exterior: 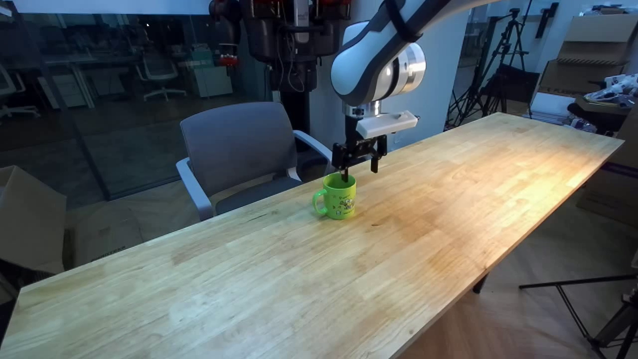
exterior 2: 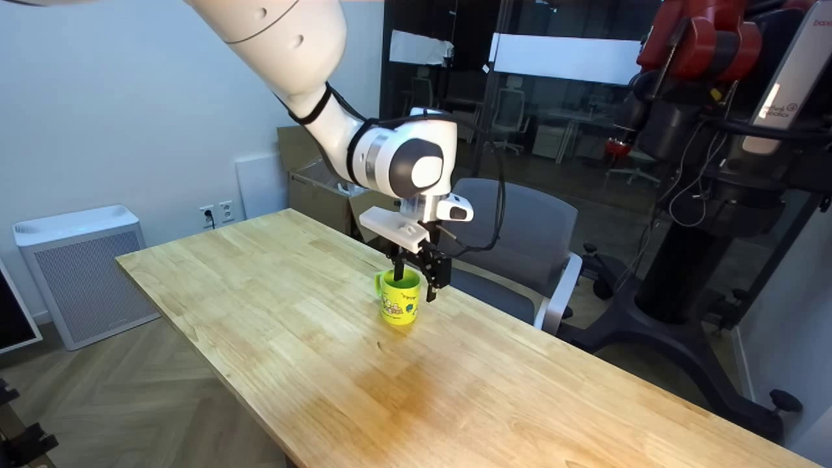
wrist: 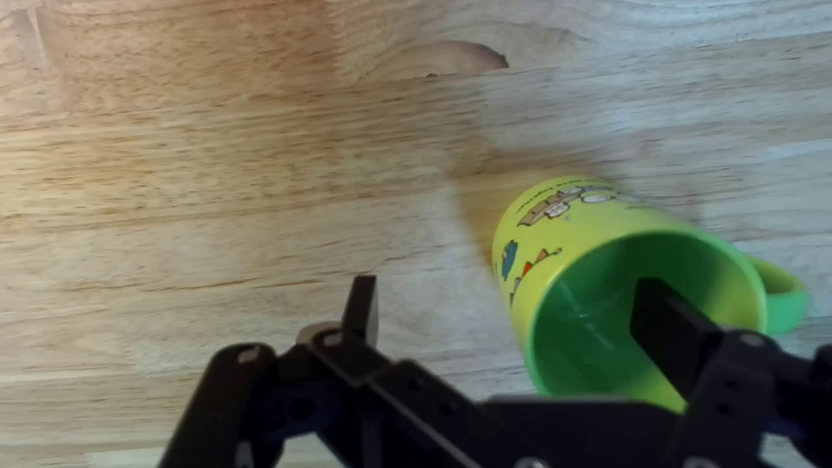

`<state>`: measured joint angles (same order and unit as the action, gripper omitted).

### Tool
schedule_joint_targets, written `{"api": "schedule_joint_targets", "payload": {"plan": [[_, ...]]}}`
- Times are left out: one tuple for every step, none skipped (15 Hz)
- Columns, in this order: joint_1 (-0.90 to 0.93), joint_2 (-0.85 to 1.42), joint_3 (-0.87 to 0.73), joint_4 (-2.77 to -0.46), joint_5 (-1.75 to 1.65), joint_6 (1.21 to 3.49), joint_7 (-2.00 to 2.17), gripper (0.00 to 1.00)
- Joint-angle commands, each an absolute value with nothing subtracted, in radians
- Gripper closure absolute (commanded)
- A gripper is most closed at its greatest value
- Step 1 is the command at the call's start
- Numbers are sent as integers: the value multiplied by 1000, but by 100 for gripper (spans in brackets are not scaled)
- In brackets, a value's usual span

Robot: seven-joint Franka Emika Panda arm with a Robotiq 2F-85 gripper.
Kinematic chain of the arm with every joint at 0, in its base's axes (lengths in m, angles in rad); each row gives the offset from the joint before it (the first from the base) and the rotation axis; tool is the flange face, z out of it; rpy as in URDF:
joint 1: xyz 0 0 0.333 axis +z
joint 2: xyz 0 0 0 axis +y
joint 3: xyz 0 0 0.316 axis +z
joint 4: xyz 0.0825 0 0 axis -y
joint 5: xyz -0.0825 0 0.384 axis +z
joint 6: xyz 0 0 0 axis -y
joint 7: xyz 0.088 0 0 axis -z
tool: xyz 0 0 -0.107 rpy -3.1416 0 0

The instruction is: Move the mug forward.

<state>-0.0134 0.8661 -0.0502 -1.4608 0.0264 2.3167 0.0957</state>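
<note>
The bright green mug (exterior: 340,203) stands upright on the wooden table, near the edge on the chair side. It also shows in an exterior view (exterior 2: 398,307) and in the wrist view (wrist: 552,253), with cartoon prints on its wall. Its loop handle (wrist: 788,309) points right in the wrist view, away from the outer finger. My gripper (exterior: 359,176) is open and points down over the mug's rim. In the wrist view, the right finger reaches into the mug's mouth and the left finger is outside, with a gap to the wall. The fingers do not pinch the wall.
The long wooden table (exterior: 249,284) carries the mug. A grey chair (exterior: 239,144) stands close against the table edge, beside the mug and gripper. A dark robot with red parts (exterior 2: 708,149) stands behind the chair. A cable (exterior 2: 500,195) hangs from the arm.
</note>
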Motion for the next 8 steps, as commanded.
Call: {"api": "schedule_joint_targets", "payload": {"plan": [[-28, 899, -45, -1426, 26, 2320, 79, 0], [-31, 905, -44, -1421, 27, 2318, 76, 0], [-31, 909, -47, -1421, 25, 2326, 76, 25], [-30, 912, -48, -1420, 23, 2326, 73, 26], [-31, 914, -48, -1421, 22, 2330, 73, 33], [-31, 915, -48, -1421, 22, 2334, 71, 40], [-30, 915, -47, -1421, 22, 2339, 69, 47], [-30, 915, -45, -1421, 22, 2342, 66, 55]]}}
